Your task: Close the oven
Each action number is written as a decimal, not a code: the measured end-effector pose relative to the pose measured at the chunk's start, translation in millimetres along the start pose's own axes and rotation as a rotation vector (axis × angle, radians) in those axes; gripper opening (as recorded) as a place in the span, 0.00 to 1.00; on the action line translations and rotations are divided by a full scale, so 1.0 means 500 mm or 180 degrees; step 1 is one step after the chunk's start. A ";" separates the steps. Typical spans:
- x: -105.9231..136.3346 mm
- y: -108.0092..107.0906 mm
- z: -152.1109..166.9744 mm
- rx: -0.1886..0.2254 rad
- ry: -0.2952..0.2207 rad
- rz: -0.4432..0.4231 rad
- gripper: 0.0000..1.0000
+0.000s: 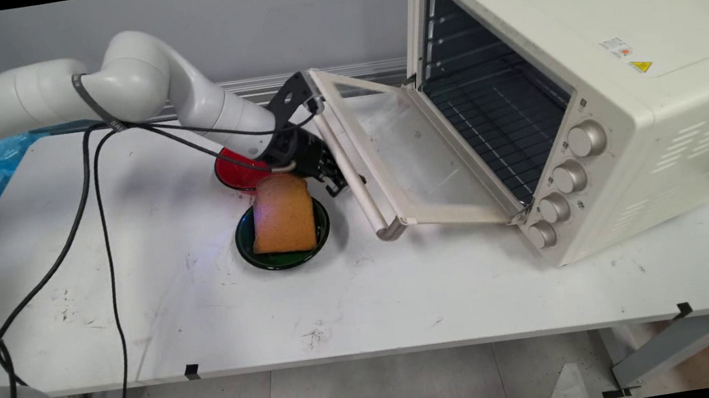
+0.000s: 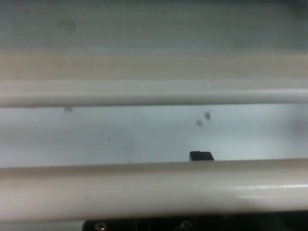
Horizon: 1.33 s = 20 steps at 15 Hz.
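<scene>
1. One pincer [image 1: 332, 176] is seen at the handle bar [image 1: 351, 175] of the oven door [image 1: 422, 169]; whether it is parted or clamped cannot be told.
2. The door is lowered to a nearly flat position, hinged at the oven [image 1: 585, 79] and reaching out towards the left, its glass pane facing up.
3. The handle bar's long axis runs from the far side of the counter [image 1: 205, 314] towards the near side, along the door's outer edge.
4. In the hand view the handle bar [image 2: 154, 187] lies straight across the picture, very close to the camera, with the door's frame edge [image 2: 154, 91] parallel beyond it.
5. A slice of bread [image 1: 282, 214] is laid on a green plate [image 1: 280, 258], just left of the door's handle and near the pincer.
6. A red plate [image 1: 235, 173] is partly hidden behind the arm, just beyond the green one.
</scene>
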 end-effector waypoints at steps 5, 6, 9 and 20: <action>0.056 -0.002 -0.021 0.0024 0.0167 0.0031 0.00; 0.069 -0.003 -0.026 0.0030 0.0199 0.0028 0.00; 0.117 -0.006 -0.042 0.0040 0.0312 0.0020 0.00; 0.268 -0.015 -0.096 0.0069 0.0636 -0.0001 0.00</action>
